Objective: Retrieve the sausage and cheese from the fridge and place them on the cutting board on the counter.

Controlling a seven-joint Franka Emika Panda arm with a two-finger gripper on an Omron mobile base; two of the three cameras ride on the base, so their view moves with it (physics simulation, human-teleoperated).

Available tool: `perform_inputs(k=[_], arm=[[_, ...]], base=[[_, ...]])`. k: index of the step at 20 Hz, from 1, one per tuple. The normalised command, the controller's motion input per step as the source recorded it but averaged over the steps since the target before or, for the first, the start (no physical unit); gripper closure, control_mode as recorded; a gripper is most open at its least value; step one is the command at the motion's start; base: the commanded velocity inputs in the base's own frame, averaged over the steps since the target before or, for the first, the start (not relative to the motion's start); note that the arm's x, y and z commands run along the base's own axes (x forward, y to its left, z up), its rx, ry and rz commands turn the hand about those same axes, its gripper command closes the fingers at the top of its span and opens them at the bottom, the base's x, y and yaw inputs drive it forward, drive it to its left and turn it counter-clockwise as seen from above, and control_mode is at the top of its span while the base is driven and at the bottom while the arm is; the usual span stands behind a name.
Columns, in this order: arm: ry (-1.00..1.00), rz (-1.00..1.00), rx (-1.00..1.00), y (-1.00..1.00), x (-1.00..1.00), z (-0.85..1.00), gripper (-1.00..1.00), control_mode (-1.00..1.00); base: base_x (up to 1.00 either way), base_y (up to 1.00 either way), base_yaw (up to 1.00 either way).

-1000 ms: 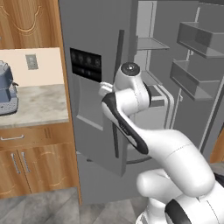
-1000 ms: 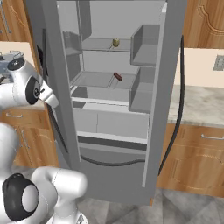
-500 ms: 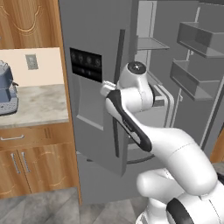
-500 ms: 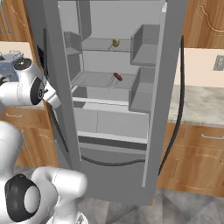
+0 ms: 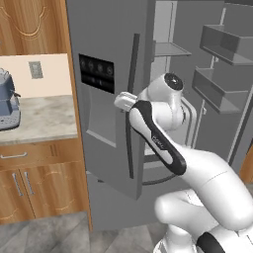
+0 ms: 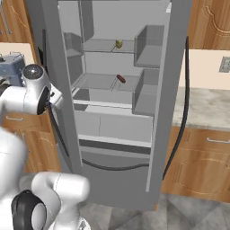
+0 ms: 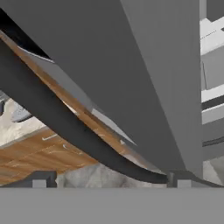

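Right base view: fridge (image 6: 112,148) standing with both doors swung wide, a small yellowish chunk, taken for the cheese (image 6: 119,43), on the upper shelf toward 12 o'clock, and a short dark-red piece, likely the sausage (image 6: 121,78), on the shelf below, just right of centre; neither touched yet. Cutting board not made out in any view, so the drop-off spot on the bench (image 5: 42,116) unconfirmed. Main risk from here: arm folded tight beside the left door (image 5: 106,99), elbow and wrist close to the long dark bar handle (image 7: 65,127), so a careless swing toward the shelves could knock the door, push it back toward shut, or snag the curved handle running from 9 o'clock down to 5 o'clock in the hand view. Second risk: reaching for the wrong shelf or brushing the door bins at 2 o'clock in the left base view. Tool (image 7: 109,179) spread wide, fingertips (image 7: 39,180) well apart, holding nothing; handle passing just ahead between them, contact not possible to confirm.
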Motion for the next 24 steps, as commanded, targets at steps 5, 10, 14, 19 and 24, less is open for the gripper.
perform_inputs(k=[5, 10, 14, 19, 24], arm=[[-0.02, 0.24, 0.01, -0.35, -0.62, 0.26, -1.0, -1.0], [0.0, 0.02, 0.02, -1.0, -0.7, 0.34, -1.0, -1.0], [0.0, -0.06, 0.03, -0.94, 0.25, 0.0, -1.0, -1.0], [0.0, -0.22, 0.08, -0.81, 0.38, 0.02, -1.0, -1.0], [0.04, -0.25, 0.16, 0.11, 0.91, 0.0, -1.0, -1.0]], base=[[0.0, 0.0, 0.0], [0.0, 0.0, 0.0], [0.0, 0.0, 0.0], [0.0, 0.0, 0.0], [0.0, 0.0, 0.0]])
